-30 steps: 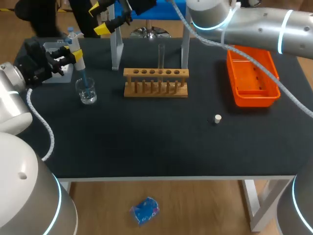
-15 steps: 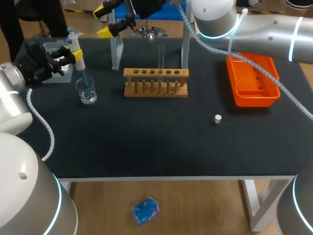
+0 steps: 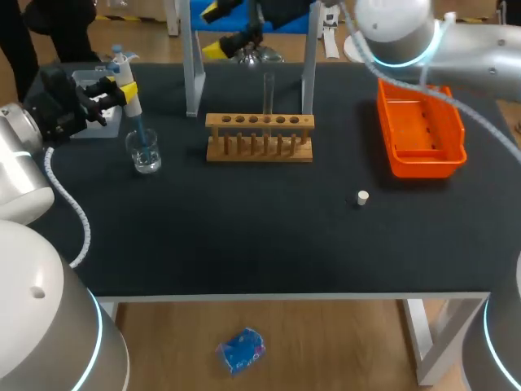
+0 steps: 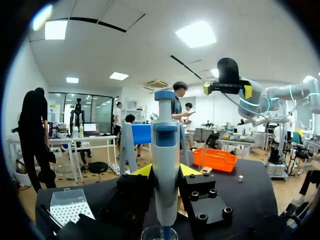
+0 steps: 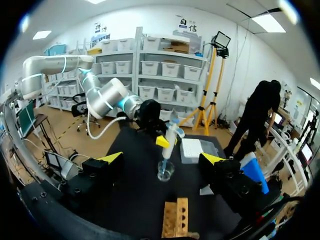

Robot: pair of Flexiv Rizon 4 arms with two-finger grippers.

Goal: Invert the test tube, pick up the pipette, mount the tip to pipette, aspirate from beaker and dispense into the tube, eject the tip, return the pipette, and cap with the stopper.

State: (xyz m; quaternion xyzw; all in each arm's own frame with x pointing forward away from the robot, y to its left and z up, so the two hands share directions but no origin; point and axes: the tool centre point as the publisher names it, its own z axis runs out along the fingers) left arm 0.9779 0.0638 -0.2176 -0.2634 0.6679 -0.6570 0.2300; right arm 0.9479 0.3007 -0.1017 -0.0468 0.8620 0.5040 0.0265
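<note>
My left jaws stay pinched on the white-and-blue pipette (image 3: 129,94), its blue tip dipped in the small clear glass beaker (image 3: 146,155) at the left end of the bench (image 3: 244,236). My right jaws, spread wide and holding nothing, have swung rightward along the far edge, closer to the glass test tube (image 3: 268,91) standing in the wooden rack (image 3: 259,138)

Bright, even overhead light. The dark counter (image 3: 244,244) shows only faint, soft shadows under the rack (image 3: 259,137); the right arm's (image 3: 488,57) shell carries a mild sheen.
</note>
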